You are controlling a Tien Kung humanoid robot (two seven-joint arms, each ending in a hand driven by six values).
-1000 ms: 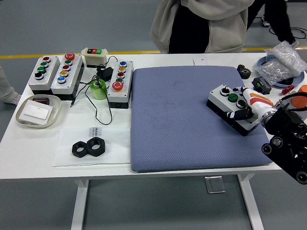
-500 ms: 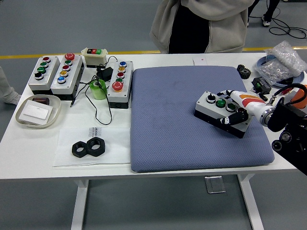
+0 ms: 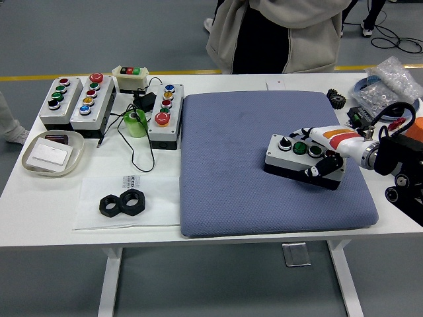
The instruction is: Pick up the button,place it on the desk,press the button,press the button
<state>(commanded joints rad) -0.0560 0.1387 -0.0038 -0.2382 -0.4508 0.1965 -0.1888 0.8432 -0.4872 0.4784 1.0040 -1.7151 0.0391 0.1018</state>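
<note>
Step in hand: setting-down of the button box (image 3: 303, 157). It sits right of centre in the frame, on the blue pad (image 3: 264, 165) that covers the middle of the tabletop (image 3: 39, 191); whether its base rests fully on the pad cannot be told.

Right hand (image 3: 324, 153): comes in from the right edge, forearm low and nearly level, fingers (image 3: 316, 171) wrapped around the box's right end (fingers over the top and far side, dark thumb down the near face).

Left hand: not in the picture.

Next move, as I judge it: let go, lift clear, then bring one fingertip down on a single cap (the green one (image 3: 300, 147) lies closest) without nudging the box.

Other stock: more button boxes (image 3: 78, 100), upper left, untouched.
</note>
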